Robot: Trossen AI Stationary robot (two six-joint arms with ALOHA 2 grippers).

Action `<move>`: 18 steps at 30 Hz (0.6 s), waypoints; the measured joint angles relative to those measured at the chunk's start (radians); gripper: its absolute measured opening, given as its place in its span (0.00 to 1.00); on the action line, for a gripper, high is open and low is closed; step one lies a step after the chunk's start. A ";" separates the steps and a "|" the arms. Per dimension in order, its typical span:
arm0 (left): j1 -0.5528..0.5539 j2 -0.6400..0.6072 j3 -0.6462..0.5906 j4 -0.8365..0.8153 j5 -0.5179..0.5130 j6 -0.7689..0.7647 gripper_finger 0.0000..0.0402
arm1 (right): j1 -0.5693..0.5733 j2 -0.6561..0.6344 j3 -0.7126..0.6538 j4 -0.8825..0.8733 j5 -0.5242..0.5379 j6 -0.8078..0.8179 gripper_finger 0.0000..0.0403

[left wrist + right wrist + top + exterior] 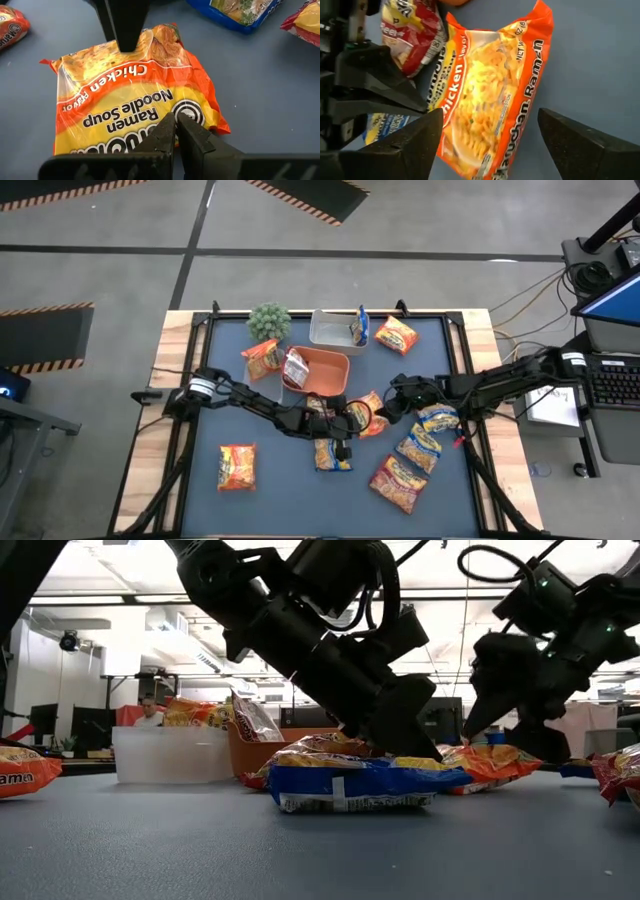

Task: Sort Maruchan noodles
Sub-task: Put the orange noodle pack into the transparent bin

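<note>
An orange chicken Maruchan packet (130, 100) lies flat on the blue-grey table near its middle (368, 416). My left gripper (175, 122) reaches in from the table's left (348, 420) and is shut at that packet's logo end. My right gripper (490, 117) comes from the table's right (392, 402) and stands open. Its two fingers straddle an orange chicken packet (490, 90) without touching it. A blue packet (350, 780) lies in front of my left gripper in the low view. My left gripper is shut on the orange packet at its logo end (192, 111), slanting down from the table's left. The fingers themselves cover the exact spot, so the number of film layers cannot be told. The packet lies flat on the table beyond the fingertips.
The orange tray (335, 385) holds one packet, with a clear tub (325, 332) and a small green plant (268, 322) behind it. Loose packets lie at the near left (237, 465), the near right (398, 480) (418, 445) and the far right (397, 335).
</note>
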 joint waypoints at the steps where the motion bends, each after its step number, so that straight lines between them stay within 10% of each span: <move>1: 0.000 0.000 0.000 0.000 0.000 0.000 0.00 | 0.000 0.021 0.000 0.022 -0.001 -0.012 0.78; 18: 0.000 0.000 -0.002 -0.005 0.000 0.000 0.00 | 0.000 0.210 0.000 0.347 -0.104 -0.034 0.58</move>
